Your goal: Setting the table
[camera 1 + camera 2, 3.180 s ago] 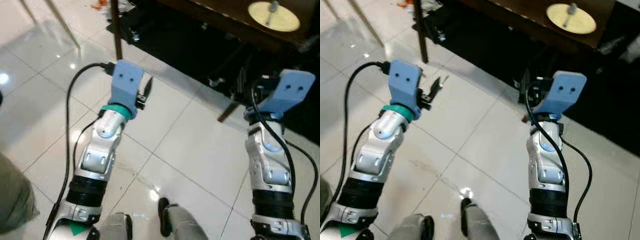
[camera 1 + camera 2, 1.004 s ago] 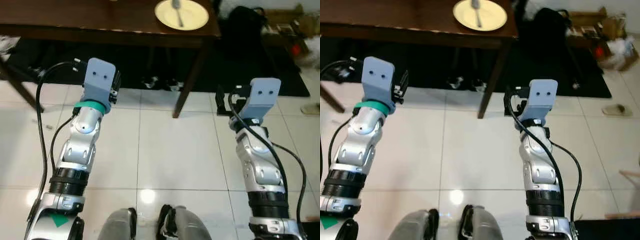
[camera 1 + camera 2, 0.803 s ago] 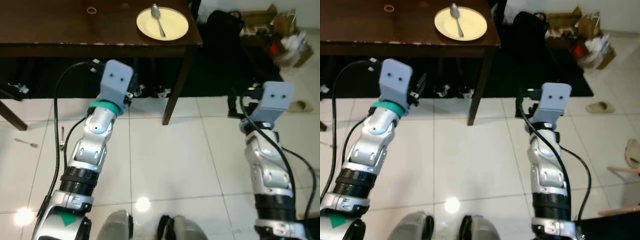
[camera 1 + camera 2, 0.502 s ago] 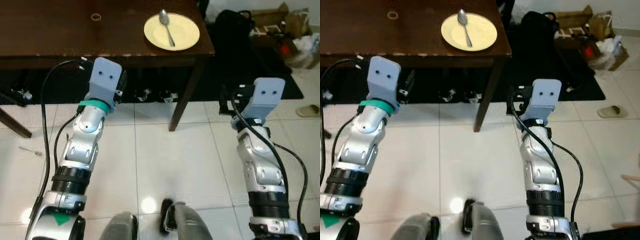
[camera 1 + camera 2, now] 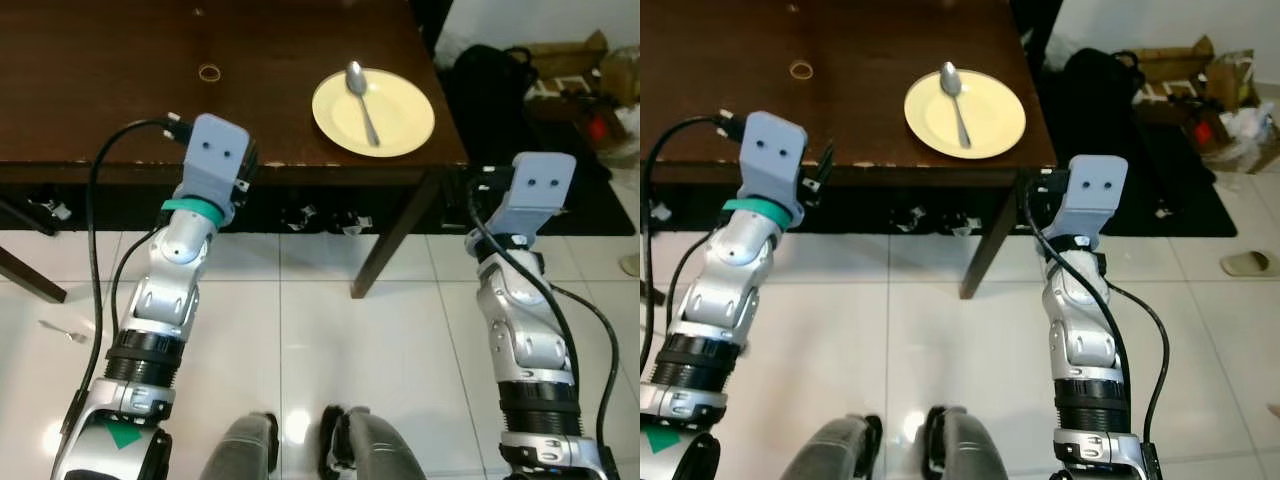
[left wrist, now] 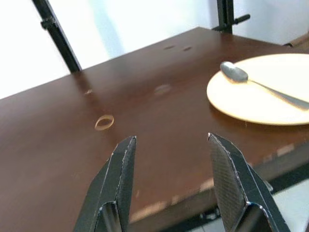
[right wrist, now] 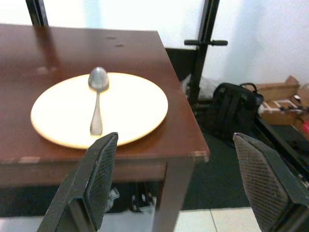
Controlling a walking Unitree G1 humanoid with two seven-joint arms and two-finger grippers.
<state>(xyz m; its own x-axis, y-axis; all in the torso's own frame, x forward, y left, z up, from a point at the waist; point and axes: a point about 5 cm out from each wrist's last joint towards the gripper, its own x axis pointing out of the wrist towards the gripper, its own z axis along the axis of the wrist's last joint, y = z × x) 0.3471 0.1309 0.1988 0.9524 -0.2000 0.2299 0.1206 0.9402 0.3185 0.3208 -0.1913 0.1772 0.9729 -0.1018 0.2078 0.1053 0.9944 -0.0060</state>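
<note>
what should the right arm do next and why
Probably ease the right tool forward and up over the table edge toward the spoon. Its fingers are open and hold nothing, it sits just short of the table corner, and the spoon lies across the yellow plate close to that corner. The left tool is also open, nearer a small ring.

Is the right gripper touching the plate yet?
Apart. The right wrist view shows the right gripper open, short of the table edge, with bare wood between its fingers and the plate. The spoon lies on the plate.
</note>
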